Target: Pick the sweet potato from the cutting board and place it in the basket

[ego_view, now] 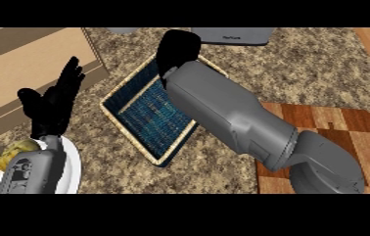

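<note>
Sweet potato hidden — right hand (177, 51) over basket (137, 110) far rim, fingers' state unreadable. Left hand (54, 103) rests, fingers straight. Risk: release near rim — potato rolls onto tabletop (303, 68).

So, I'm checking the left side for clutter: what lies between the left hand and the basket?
In the head view, only bare speckled counter lies between the open left hand and the basket.

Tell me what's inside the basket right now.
The basket shows only its blue woven floor where it is visible. The right hand and forearm reach across its far end and cover that part, so whether the sweet potato is there cannot be seen.
</note>
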Controlling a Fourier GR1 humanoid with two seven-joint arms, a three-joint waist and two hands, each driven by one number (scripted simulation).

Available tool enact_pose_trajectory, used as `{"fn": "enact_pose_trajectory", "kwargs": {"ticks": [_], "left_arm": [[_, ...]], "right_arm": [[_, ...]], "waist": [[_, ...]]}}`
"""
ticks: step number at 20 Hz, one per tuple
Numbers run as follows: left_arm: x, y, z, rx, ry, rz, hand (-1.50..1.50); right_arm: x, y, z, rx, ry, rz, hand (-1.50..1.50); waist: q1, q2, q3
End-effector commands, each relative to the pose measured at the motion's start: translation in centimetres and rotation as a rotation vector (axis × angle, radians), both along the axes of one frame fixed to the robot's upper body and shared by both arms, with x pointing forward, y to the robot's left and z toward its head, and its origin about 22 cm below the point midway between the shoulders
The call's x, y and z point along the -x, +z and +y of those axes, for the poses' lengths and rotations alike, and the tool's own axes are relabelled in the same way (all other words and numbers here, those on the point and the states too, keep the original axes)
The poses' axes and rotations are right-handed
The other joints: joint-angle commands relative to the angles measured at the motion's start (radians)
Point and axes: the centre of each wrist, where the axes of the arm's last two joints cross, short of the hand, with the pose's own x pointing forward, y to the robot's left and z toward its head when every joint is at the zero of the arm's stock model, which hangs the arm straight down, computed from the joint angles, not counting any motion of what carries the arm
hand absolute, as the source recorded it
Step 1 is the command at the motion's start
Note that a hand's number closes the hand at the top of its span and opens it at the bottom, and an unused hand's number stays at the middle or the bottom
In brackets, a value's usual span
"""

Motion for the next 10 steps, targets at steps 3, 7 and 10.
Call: {"fn": "enact_pose_trajectory", "kwargs": {"ticks": [3, 7, 10], "left_arm": [[-0.4, 0.7, -0.4, -0.003, 0.006, -0.007, 0.0], [0.3, -0.2, 0.0, 0.006, 0.012, 0.003, 0.0], [0.8, -0.6, 0.9, 0.0, 0.047, 0.024, 0.0]], "right_arm": [[0.8, 2.0, 1.4, -0.226, -0.104, -0.181, -1.5], [0.7, 4.8, 2.1, -0.401, -0.123, -0.274, -1.5], [-0.2, 5.1, 1.4, -0.538, -0.193, -0.353, -1.5]], "waist": [[-0.004, -0.003, 0.0], [-0.017, -0.01, 0.001], [-0.043, -0.016, 0.002]]}}
